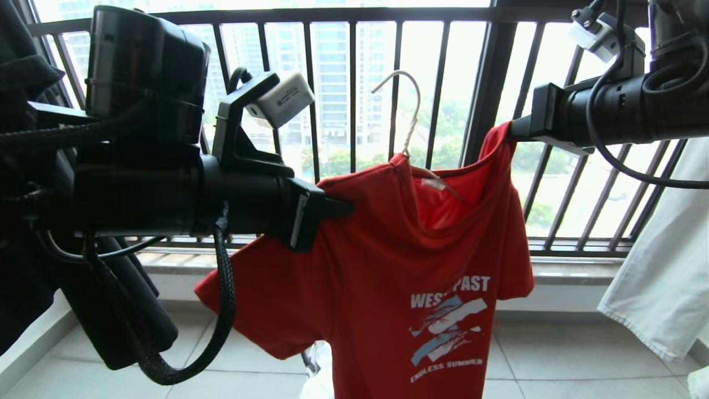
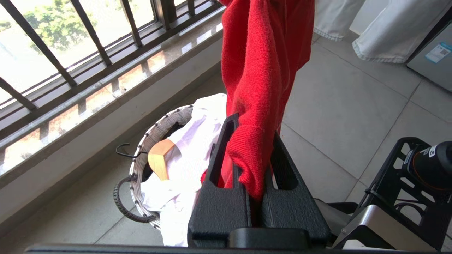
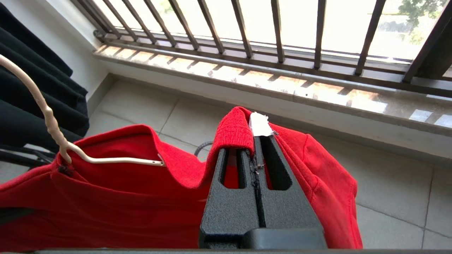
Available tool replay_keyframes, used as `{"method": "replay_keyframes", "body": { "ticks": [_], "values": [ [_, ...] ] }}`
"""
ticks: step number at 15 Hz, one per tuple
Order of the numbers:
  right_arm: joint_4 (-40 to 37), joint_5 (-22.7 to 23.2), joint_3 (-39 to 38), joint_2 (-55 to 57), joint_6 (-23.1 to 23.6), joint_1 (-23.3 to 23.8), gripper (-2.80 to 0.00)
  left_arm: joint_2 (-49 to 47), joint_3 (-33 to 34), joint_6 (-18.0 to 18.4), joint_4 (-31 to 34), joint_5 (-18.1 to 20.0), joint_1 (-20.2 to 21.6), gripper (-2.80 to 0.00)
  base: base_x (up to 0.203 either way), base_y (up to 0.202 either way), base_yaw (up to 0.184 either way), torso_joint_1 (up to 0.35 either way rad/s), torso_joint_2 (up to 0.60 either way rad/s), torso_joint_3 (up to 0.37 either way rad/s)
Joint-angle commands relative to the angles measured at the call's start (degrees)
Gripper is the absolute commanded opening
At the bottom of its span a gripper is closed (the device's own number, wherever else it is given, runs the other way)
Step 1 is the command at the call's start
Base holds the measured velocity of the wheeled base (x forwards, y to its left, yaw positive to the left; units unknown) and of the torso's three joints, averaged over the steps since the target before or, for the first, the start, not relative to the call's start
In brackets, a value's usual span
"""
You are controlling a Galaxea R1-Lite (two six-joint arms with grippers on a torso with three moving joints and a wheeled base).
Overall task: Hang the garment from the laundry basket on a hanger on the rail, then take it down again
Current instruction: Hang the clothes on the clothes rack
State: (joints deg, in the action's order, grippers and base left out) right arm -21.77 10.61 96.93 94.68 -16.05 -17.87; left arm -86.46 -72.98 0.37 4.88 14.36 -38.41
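The garment (image 1: pixel 399 266), a red T-shirt with a white and blue chest print, hangs spread in the air between my two grippers. My left gripper (image 1: pixel 348 208) is shut on a fold of its shoulder (image 2: pixel 254 106). My right gripper (image 1: pixel 513 132) is shut on the other shoulder, higher up, at the collar with its white label (image 3: pixel 259 124). The off-white wire hanger (image 1: pixel 411 119) sits inside the neck, with its hook free in the air and its bar end (image 3: pixel 134 161) showing in the opening. The laundry basket (image 2: pixel 139 169) stands on the floor below. The rail is out of view.
The dark barred window railing (image 1: pixel 354 94) and its stone sill run right behind the shirt. Black clothes (image 1: pixel 22 88) hang at the left and a white garment (image 1: pixel 659 266) at the right. The basket holds a white shirt (image 2: pixel 190 141) and a wooden hanger (image 2: pixel 160 160).
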Motion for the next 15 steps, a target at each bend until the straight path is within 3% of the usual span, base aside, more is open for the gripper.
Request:
{"method": "replay_keyframes", "body": {
  "ticks": [1, 4, 7, 15],
  "values": [
    [-0.2, -1.3, 0.9, 2.4, 2.1, -3.3, -2.80, 2.6, 6.0, -1.3, -3.8, 0.2, -0.3, -2.80, 0.000, 0.000, 0.000, 0.000, 0.00, 0.000],
    [-0.5, -4.7, 1.0, 2.9, 5.6, -6.0, -2.80, 3.7, 10.4, -2.3, -8.2, 0.6, -1.0, -2.80, 0.000, 0.000, 0.000, 0.000, 0.00, 0.000],
    [-2.3, -7.6, 0.9, 2.3, 12.1, -3.9, -2.80, 7.9, 15.2, -2.5, -9.1, 1.9, -1.0, -2.80, 0.000, 0.000, 0.000, 0.000, 0.00, 0.000],
    [-7.6, -12.8, 2.0, 1.9, 25.5, -0.9, -2.80, 11.2, 15.8, -2.7, -8.5, 2.0, -3.7, -2.80, 0.000, 0.000, 0.000, 0.000, 0.00, 0.000]
  ]
}}
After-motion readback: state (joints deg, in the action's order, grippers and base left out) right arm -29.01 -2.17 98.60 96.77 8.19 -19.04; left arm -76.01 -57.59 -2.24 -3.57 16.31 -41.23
